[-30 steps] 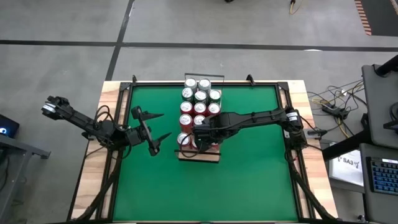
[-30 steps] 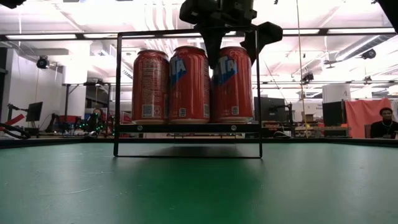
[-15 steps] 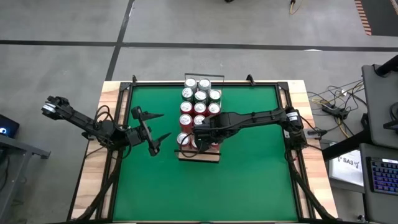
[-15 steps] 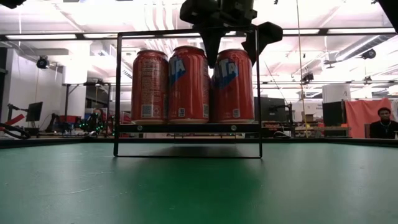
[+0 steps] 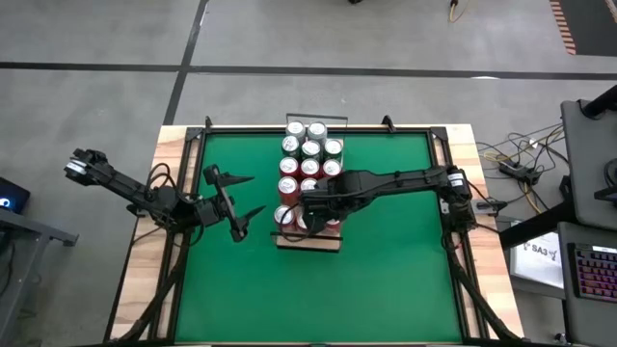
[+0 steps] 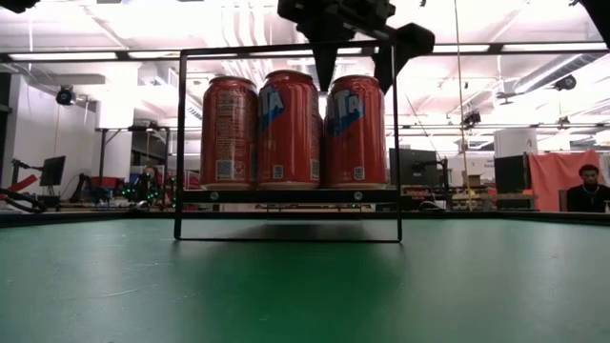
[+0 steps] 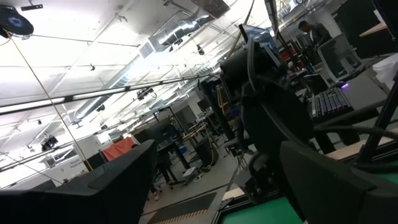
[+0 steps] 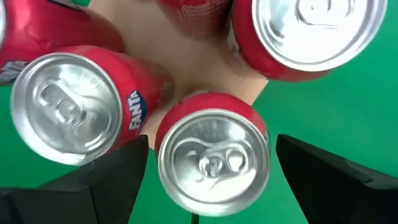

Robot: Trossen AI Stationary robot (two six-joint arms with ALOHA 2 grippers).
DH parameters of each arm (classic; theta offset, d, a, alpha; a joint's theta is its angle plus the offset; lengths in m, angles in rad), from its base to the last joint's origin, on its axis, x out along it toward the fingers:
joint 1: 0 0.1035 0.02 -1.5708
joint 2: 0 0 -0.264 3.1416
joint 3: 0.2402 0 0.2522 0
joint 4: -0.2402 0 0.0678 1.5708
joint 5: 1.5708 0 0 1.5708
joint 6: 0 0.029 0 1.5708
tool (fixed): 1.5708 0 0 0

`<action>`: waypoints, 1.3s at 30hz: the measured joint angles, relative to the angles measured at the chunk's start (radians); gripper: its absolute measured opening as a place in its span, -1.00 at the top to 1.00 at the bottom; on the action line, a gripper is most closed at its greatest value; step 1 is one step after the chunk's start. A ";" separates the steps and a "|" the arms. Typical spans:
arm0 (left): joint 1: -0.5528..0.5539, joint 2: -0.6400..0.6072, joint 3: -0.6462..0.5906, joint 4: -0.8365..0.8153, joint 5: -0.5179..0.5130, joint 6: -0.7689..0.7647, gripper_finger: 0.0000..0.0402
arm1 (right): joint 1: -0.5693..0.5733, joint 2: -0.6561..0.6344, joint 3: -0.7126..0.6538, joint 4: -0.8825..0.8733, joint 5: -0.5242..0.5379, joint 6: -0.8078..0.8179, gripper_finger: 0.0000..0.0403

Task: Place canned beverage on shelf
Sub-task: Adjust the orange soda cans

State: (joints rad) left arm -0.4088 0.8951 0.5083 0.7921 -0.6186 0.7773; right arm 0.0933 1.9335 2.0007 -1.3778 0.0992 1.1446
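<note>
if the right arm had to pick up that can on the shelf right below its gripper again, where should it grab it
Probably from straight above, closing on the curved side wall just under the rim of the can. It stands upright on the shelf, lid up, and the right gripper hangs open above it. Neighbouring cans crowd one side, so set the fingers across the freer sides.

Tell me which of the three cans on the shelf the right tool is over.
The right-hand can in the low view: the right tool hangs open directly above its top, while the other two stand uncovered beside it on the shelf.
</note>
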 joint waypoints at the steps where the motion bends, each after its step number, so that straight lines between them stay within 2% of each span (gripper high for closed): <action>1: 0.000 0.000 0.000 0.000 0.000 0.000 -0.61 | 0.000 0.000 0.013 -0.014 -0.003 -0.001 -0.70; 8: 0.000 0.000 0.000 -0.016 0.000 -0.043 -0.61 | 0.005 0.000 0.161 -0.119 0.010 -0.108 -0.70; 12: -0.003 0.000 0.000 -0.079 0.000 -0.106 -0.61 | 0.047 -0.008 0.246 -0.149 0.152 -0.297 -0.66; 15: -0.003 0.000 0.000 -0.145 -0.003 -0.158 -0.61 | 0.087 -0.023 0.264 -0.144 0.233 -0.441 -0.54; 19: -0.003 0.000 0.000 -0.239 -0.048 -0.219 -0.60 | 0.132 -0.048 0.244 -0.082 0.301 -0.572 -0.23; 22: -0.003 0.000 -0.001 -0.305 -0.052 -0.264 -0.56 | 0.152 -0.059 0.220 -0.013 0.288 -0.696 0.08; 28: -0.003 -0.003 -0.001 -0.328 -0.054 -0.292 -0.45 | 0.153 -0.060 0.148 0.204 0.132 -0.900 0.85; 35: -0.003 -0.041 -0.007 -0.467 -0.092 -0.309 -0.33 | 0.084 -0.060 0.044 0.367 0.128 -0.932 0.95; 39: -0.003 -0.094 -0.038 -0.475 -0.099 -0.314 -0.27 | 0.049 -0.060 -0.022 0.427 0.092 -0.922 0.96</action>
State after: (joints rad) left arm -0.4122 0.8016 0.4698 0.3168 -0.7172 0.4632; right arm 0.1425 1.8740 1.9788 -0.9504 0.1911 0.2226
